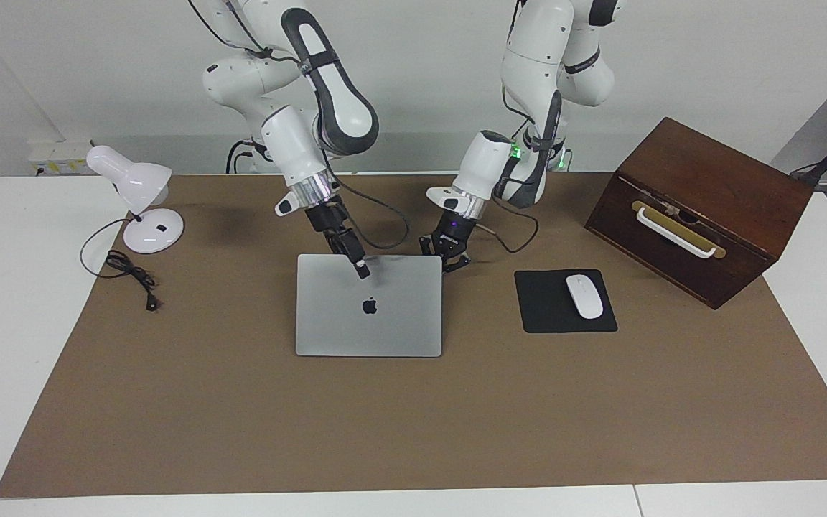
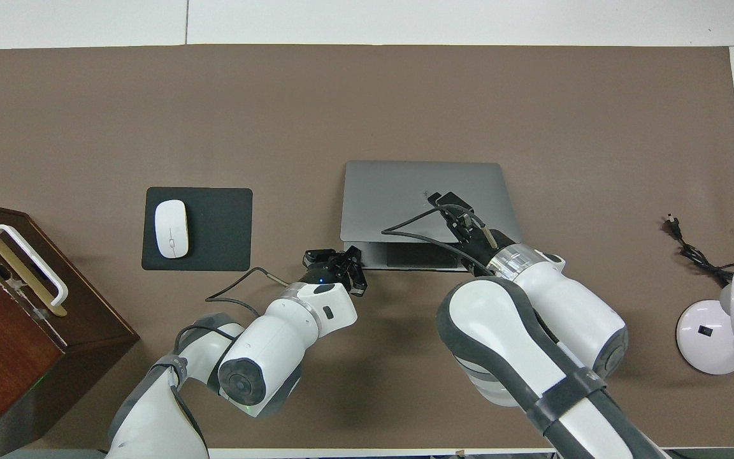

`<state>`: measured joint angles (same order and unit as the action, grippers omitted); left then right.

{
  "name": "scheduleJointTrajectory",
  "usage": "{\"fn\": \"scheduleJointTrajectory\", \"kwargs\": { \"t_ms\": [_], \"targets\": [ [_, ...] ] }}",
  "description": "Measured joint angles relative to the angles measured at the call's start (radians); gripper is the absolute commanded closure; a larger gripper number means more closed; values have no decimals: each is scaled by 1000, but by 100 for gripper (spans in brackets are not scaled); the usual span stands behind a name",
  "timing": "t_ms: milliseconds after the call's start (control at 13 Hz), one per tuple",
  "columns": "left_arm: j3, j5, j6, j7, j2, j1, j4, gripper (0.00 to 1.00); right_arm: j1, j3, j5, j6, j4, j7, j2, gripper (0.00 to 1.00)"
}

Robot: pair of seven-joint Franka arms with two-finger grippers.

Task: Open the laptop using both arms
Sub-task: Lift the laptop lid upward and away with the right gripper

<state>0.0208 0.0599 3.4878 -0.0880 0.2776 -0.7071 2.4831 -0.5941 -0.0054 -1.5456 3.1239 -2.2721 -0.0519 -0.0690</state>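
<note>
The thin, smooth silver laptop (image 1: pixel 369 314) is sitting mid-table on the brown mat, its lid rising a little. The left gripper (image 1: pixel 451 260), fingers shut and empty, is pressing at the base corner. The right gripper (image 1: pixel 362 271) is at the lid's edge, maybe pinching it. Lifting slowly should stop the slippery metal sliding.

The wooden box (image 2: pixel 16 319) is cut off by the overhead view's edge, as is the lamp (image 2: pixel 733 319). The right arm (image 2: pixel 532 344) covers part of the laptop (image 2: pixel 392 191) – its logo barely shows – and the keyboard stays mostly hidden under the raised lid.
</note>
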Motion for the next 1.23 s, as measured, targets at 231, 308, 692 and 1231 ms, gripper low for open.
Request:
{"fn": "scheduleJointTrajectory", "kwargs": {
  "t_ms": [231,308,692,1231],
  "targets": [
    [0,0,0,0,0,0,0,100,12,0,0,-5,102,0,-40,5],
    [0,0,0,0,0,0,0,100,19,0,0,-9,138,0,-55,5],
    [0,0,0,0,0,0,0,100,72,-1,0,-54,282,2,-120,4],
    [0,0,0,0,0,0,0,100,91,-2,0,-57,445,2,-238,2]
  ]
}}
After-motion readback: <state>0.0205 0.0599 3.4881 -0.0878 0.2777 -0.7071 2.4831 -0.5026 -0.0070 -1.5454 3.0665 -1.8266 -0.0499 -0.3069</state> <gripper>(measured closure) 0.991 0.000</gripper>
